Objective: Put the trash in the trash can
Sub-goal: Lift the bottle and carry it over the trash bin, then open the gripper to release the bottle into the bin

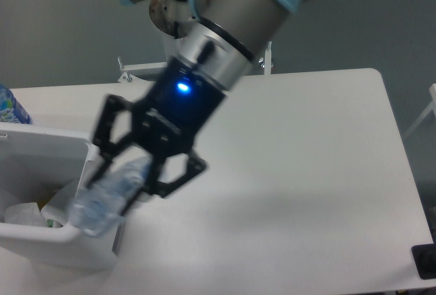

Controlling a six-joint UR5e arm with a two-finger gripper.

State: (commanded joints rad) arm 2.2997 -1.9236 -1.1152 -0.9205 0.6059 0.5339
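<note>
1. Landmark: the trash can, a boxy white bin at the left edge of the tabletop. Behind its far left corner stood a bottle with a bright blue-and-green label, only partly in frame.
2. Inside the trash can lay the crumpled wrapper, white with a touch of green at its edge, low against the near wall.
3. The clear plastic bottle was off the tabletop, tilted, its lower end over the trash can's right rim and near corner. Motion blur made the exact overlap hard to judge.
4. The hand was clamped across the bottle near its upper part, fingers either side, arm reaching in from above and right of the trash can.
5. Handling judgement: the bottle looked empty and thin-walled, so probably light, slick and easily dented. A hold across the body suits it; a hard squeeze could buckle it or let it slide out.
6. Remaining, as judged: bring the bottle fully over the trash can's opening before release.
</note>
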